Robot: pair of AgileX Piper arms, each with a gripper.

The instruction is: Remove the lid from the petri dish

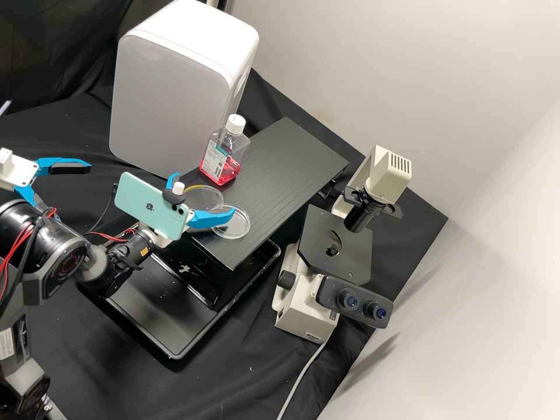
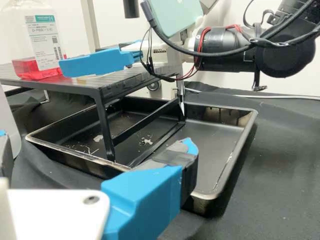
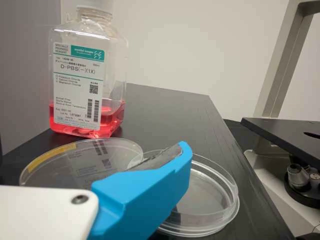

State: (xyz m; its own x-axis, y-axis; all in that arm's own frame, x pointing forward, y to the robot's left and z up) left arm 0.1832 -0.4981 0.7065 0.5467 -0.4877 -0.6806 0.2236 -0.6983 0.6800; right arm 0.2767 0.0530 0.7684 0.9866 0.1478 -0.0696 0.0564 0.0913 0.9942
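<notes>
Right wrist view: my right gripper (image 3: 170,160) sits over what I take to be the lid (image 3: 82,160), leaning on the petri dish (image 3: 210,200) by the near edge of the platform (image 3: 165,115). It's open, not gripping. A snagged rim could drag the petri dish off.

A tray (image 1: 157,309) lies on the desk (image 1: 204,379), and a raised platform (image 1: 280,163) stands in it; on the platform a bottle (image 1: 224,153) stands at the back, the lid (image 1: 205,197) before it, the petri dish (image 1: 236,224) just beside the lid, rims overlapping; a boxy device (image 1: 175,81) stands behind the platform; a microscope (image 1: 326,274) stands to its right.
</notes>
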